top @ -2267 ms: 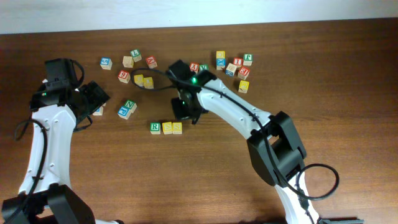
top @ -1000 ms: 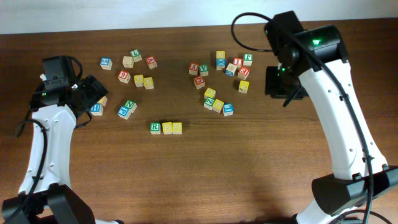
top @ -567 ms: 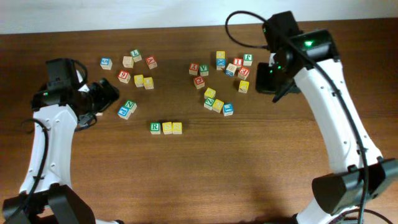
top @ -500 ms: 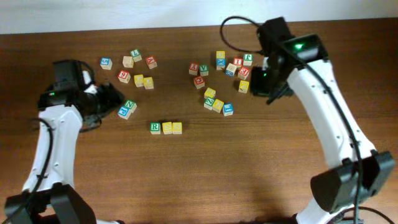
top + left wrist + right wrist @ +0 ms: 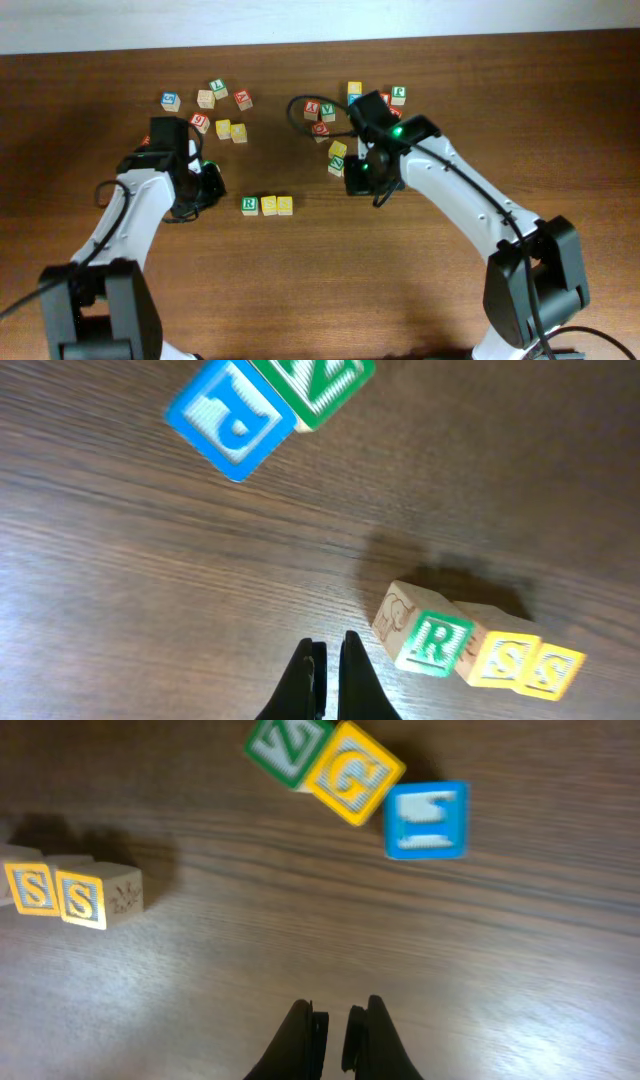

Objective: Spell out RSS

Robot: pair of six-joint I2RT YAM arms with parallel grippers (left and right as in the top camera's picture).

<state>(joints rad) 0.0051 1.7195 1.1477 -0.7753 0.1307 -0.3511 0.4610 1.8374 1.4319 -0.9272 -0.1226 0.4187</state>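
Three wooden cubes lie in a row reading R, S, S: the green R cube point(image 5: 250, 205) point(image 5: 440, 642), then two yellow S cubes point(image 5: 269, 205) point(image 5: 285, 205) point(image 5: 500, 660) point(image 5: 553, 670), touching each other. In the right wrist view only the two S cubes point(image 5: 28, 888) point(image 5: 82, 898) show, at the left edge. My left gripper point(image 5: 207, 186) point(image 5: 328, 652) hovers just left of the R cube, shut and empty. To the right of the row my right gripper point(image 5: 360, 182) point(image 5: 337, 1016) is shut on nothing.
A blue P cube point(image 5: 230, 420) and a green cube point(image 5: 325, 380) lie beyond the left fingers. Green Z point(image 5: 290, 748), yellow G point(image 5: 355, 775) and blue E point(image 5: 427, 818) cubes lie beyond the right fingers. Several loose cubes point(image 5: 220, 128) point(image 5: 350, 95) lie along the far half of the table.
Both arms have swung in toward the RSS row, the right one from the far right. Both grippers have closed. The row has not moved.
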